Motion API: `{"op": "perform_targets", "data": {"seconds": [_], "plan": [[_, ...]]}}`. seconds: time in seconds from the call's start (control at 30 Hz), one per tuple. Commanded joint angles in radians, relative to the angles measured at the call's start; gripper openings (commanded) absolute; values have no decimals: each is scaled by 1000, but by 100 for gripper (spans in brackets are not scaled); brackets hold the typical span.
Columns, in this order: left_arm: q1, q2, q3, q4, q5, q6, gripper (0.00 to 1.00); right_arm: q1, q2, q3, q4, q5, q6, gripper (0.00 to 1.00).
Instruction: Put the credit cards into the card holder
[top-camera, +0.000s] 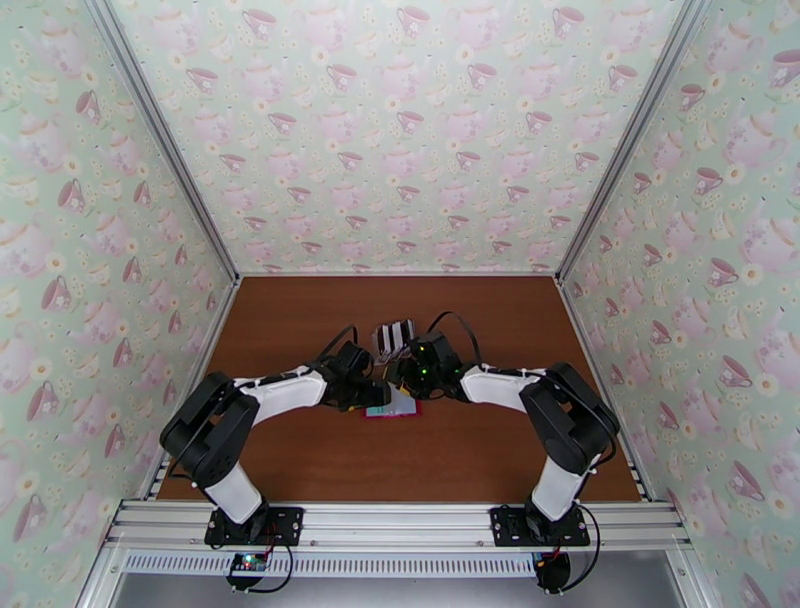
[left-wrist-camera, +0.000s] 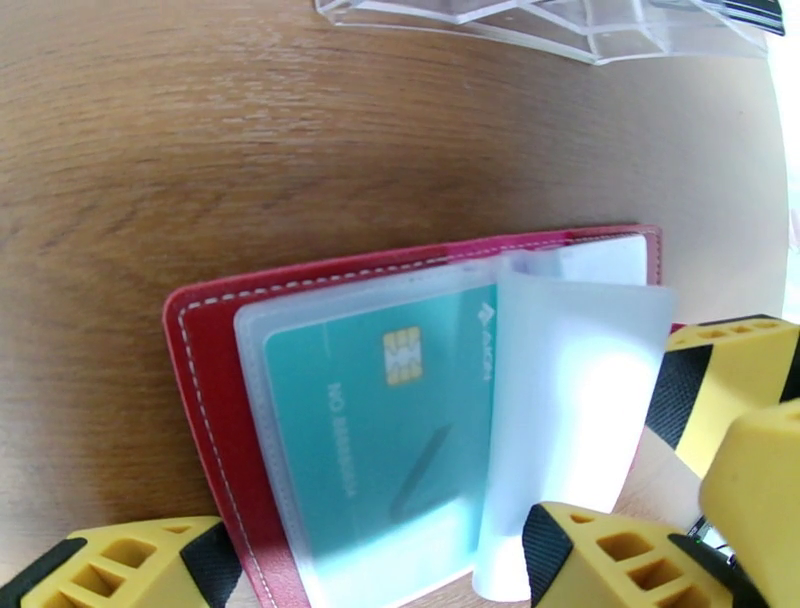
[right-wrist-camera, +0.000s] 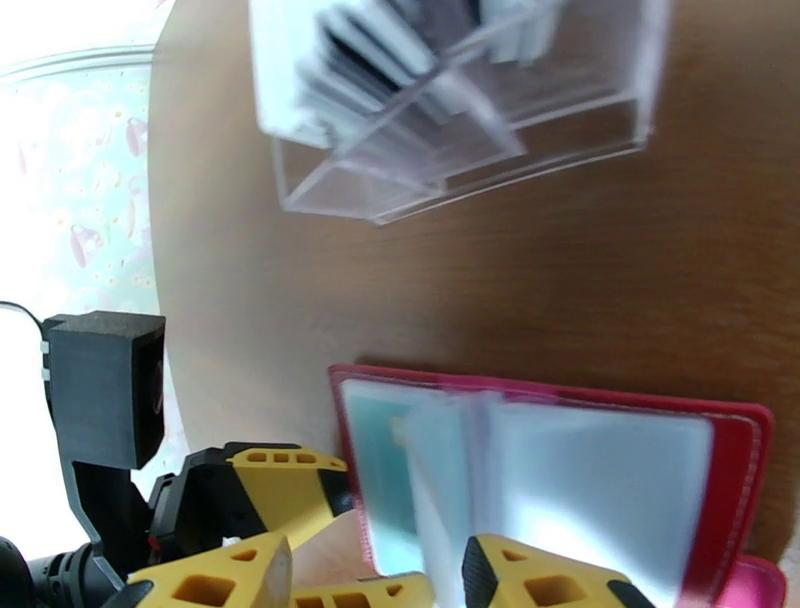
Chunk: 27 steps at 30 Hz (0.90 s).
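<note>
left gripper: jaws spread wide, 1 finger by the red cover's lower-left corner, the other low in the frame over a loose sleeve. Nothing pinched afaict.
right gripper: about half open at the bottom of the frame, sleeves fanning just above it. Doesn't look clamped on anything.
card holder: lying open and flat on the bench, middle of the frame, red cover down. Looks light, so I'd guess it skates unless 1 gripper pins the cover.
sleeves: clear and floppy, 1 standing half turned right of centre. Soft and slick imo, so lift a sleeve by its free edge, gently.
teal card: already in the left sleeve, chip up.
credit cards: the rest stand on edge in the rack, top of the frame. Thin, stiff, light, slippery. I'd pinch the flat faces at the exposed top edge.
clear rack: beyond the holder, not touching it.
bench: smooth wood grain, little friction I reckon.
</note>
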Motion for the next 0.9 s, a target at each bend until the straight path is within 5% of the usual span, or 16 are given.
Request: {"op": "perform_targets", "data": {"seconds": [0.0, 0.87], "plan": [[-13, 150, -105, 150, 28, 31, 85, 23, 25, 25, 23, -59, 18, 51], [123, -206, -172, 19, 72, 52, 87, 51, 98, 68, 120, -109, 103, 51]]}}
